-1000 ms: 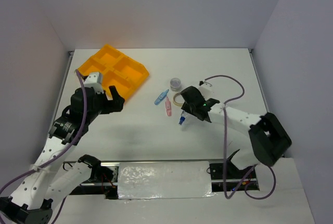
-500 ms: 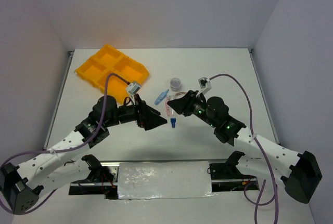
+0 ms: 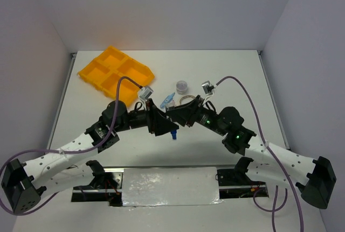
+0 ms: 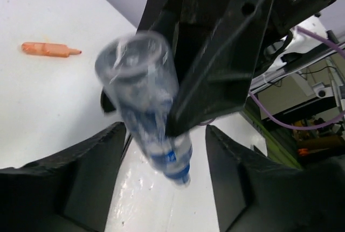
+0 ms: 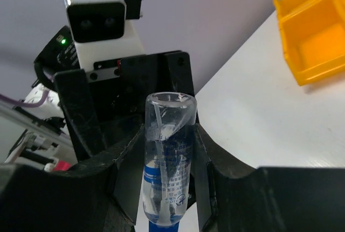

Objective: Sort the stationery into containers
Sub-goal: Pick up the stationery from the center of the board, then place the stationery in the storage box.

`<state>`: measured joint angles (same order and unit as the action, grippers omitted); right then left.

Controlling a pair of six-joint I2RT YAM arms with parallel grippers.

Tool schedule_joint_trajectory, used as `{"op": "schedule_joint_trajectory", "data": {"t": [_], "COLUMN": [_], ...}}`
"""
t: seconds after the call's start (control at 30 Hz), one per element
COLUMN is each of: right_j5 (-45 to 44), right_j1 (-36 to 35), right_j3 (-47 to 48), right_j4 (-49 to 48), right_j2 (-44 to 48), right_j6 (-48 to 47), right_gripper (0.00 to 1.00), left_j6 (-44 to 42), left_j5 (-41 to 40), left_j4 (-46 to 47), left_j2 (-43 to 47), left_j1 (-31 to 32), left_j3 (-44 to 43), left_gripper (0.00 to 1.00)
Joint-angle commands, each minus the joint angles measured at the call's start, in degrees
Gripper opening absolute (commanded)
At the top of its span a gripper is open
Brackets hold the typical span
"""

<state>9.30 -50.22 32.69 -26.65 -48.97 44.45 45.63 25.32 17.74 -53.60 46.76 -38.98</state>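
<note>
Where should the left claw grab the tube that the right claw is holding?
On the tube's blue-capped end, which pokes out bare past the right gripper's fingers. The left gripper should come at it from the side, one finger each side of its round body.

Clear, glossy plastic tube (image 5: 166, 151)

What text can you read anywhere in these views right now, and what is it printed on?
Blue-and-white tube: blue print on its label, too small and blurred to read in either wrist view.
Orange-yellow tray, orange piece, left wrist camera housing: no markings visible.
Nothing legible anywhere else.
</note>
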Motion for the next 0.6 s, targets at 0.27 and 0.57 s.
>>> {"op": "schedule_joint_trajectory", "data": {"t": [0.27,0.57], "right_j5": [-0.4,-6.4], "right_j1": [-2.6,-2.5], "right_j3": [0.5,0.3], "right_j4": [-8.6,-2.6], "right_j2": [-3.2,1.9], "right_j6": [0.7,-1.6], "right_gripper": [0.0,0.42], "left_j6": [0.7,-3.1], "left_j5": [1.6,-6.3], "left_j4": [6.3,-4.5], "left_j2": [-0.2,1.1], "left_j1": [0.4,0.5], "left_j3": [-0.2,-2.0], "left_gripper": [0.19,0.0]}}
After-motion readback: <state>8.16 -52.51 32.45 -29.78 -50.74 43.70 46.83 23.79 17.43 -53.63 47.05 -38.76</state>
